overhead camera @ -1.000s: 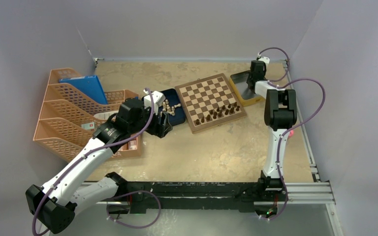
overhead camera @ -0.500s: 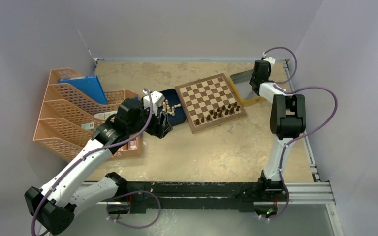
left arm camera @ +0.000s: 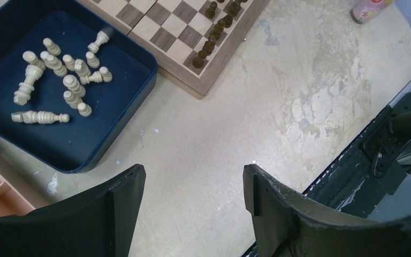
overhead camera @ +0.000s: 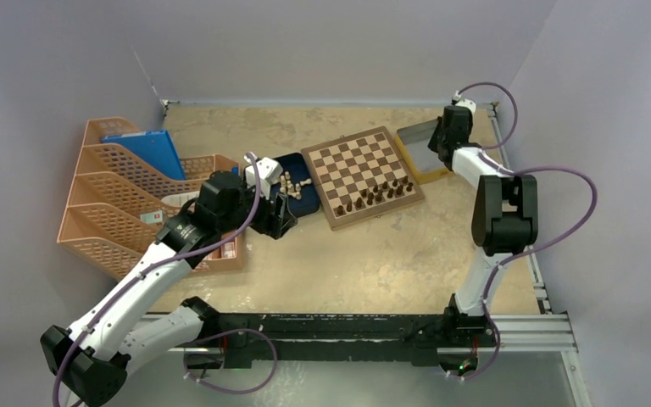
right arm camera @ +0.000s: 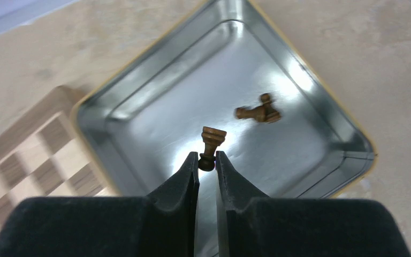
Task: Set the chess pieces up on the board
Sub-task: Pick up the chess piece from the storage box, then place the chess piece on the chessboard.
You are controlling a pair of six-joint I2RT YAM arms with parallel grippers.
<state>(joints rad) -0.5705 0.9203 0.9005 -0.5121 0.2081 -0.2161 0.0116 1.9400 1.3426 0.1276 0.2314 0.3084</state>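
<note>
- The left gripper (left arm camera: 193, 179) is hovering off the board's left near corner, over bare tabletop. Its jaws are standing wide apart and are holding nothing.
- The blue tray (left arm camera: 112, 123) is sitting just beside the board's left edge and is carrying the pale cream pieces (left arm camera: 67, 80), most of them standing upright.
- The board (overhead camera: 347, 161) is lying turned at an angle between the two arms. The dark pieces (overhead camera: 379, 195) already set are standing in two rows along its near edge, while the far squares are showing bare.
- The silver tin (right arm camera: 155, 107) is sitting just off the board's right far corner, nearly touching the border. At least one more dark piece (right arm camera: 258, 112) is lying on its side on the tin's floor, on the side away from the board.
- The right gripper (right arm camera: 207, 160) is hanging over the tin with its jaws nearly closed. It is pinching a single dark chess piece (right arm camera: 212, 142) by its rounded end.
  - That piece's long axis is running in line with the fingers, with its wider end pointing away from them.
  - Whether it is already clear of the tin's floor I cannot tell.
- From the right claw the board is lying to the left and nearer the arm bases. By my reading the carry is going to be a short swing that way, and the right arm is much the nearer one for it.
</note>
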